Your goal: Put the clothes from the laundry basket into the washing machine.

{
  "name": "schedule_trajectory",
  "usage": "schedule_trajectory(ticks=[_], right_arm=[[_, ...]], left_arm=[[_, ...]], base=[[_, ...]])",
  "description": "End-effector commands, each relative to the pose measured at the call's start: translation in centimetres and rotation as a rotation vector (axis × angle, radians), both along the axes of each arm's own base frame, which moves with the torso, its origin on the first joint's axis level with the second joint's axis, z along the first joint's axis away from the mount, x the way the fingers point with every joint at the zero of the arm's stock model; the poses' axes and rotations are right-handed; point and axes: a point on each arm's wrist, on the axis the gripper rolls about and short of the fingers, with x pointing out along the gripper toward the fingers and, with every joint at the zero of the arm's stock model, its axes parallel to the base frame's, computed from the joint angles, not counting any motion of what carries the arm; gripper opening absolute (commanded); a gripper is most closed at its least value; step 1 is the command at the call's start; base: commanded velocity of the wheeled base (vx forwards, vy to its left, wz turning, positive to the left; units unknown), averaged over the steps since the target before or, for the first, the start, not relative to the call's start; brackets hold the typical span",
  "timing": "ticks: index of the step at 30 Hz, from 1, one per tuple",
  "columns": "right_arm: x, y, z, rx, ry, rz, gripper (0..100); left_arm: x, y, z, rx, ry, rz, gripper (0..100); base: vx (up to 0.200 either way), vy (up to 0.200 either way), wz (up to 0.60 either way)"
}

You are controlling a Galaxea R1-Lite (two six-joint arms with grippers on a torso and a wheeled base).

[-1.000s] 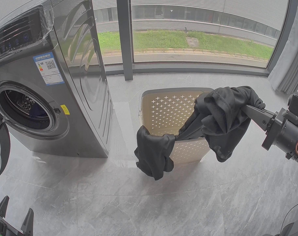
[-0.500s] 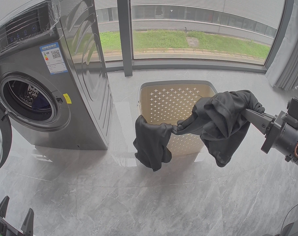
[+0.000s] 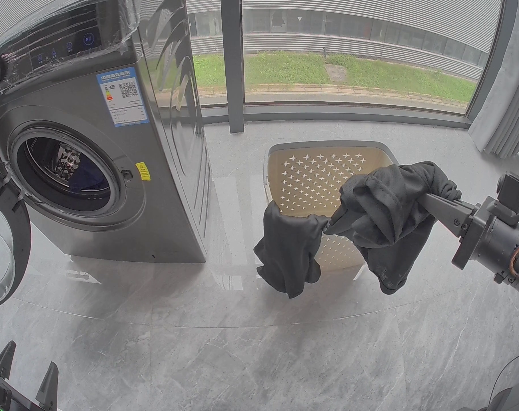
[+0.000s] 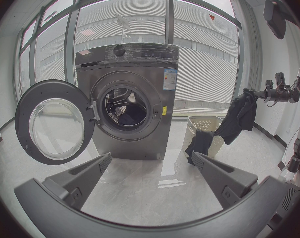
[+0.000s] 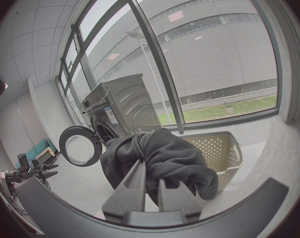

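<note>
My right gripper [image 3: 428, 199] is shut on a dark grey garment [image 3: 388, 212], held up above the right side of the beige laundry basket [image 3: 322, 175]. The same garment [image 5: 163, 159] bunches around my right fingers [image 5: 136, 179] in the right wrist view. One end of the cloth [image 3: 289, 249] still drapes over the basket's near rim and hangs outside it. The grey washing machine [image 3: 99, 127] stands at the left with its round door [image 3: 2, 241] swung open; dark clothes lie in the drum [image 3: 71, 169]. My left gripper [image 3: 25, 372] is open low at the near left, far from the basket.
A big window with a dark post [image 3: 232, 52] runs behind the basket. A curtain [image 3: 508, 104] hangs at the far right. Bare grey floor [image 3: 242, 349] stretches between me, the machine and the basket. The open door juts out left of the machine's front.
The whole head view has shifted, so the machine and basket sit further right in the picture. My right gripper keeps its hold on the garment at about the same height. The left gripper is unchanged.
</note>
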Motion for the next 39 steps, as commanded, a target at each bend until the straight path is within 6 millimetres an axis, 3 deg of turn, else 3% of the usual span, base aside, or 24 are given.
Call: schedule_trajectory(ticks=[1, 39], right_arm=[[0.22, -0.03, -0.08, -0.002, 0.003, -0.008, 0], [1.02, 0.31, -0.09, 0.003, 0.009, -0.014, 0]], left_arm=[[0.00, 0.00, -0.48, -0.001, 0.000, 0.000, 100], [0.00, 0.01, -0.48, -0.006, 0.000, 0.003, 100]], base=[[0.000, 0.200, 0.00], [0.000, 0.189, 0.00]])
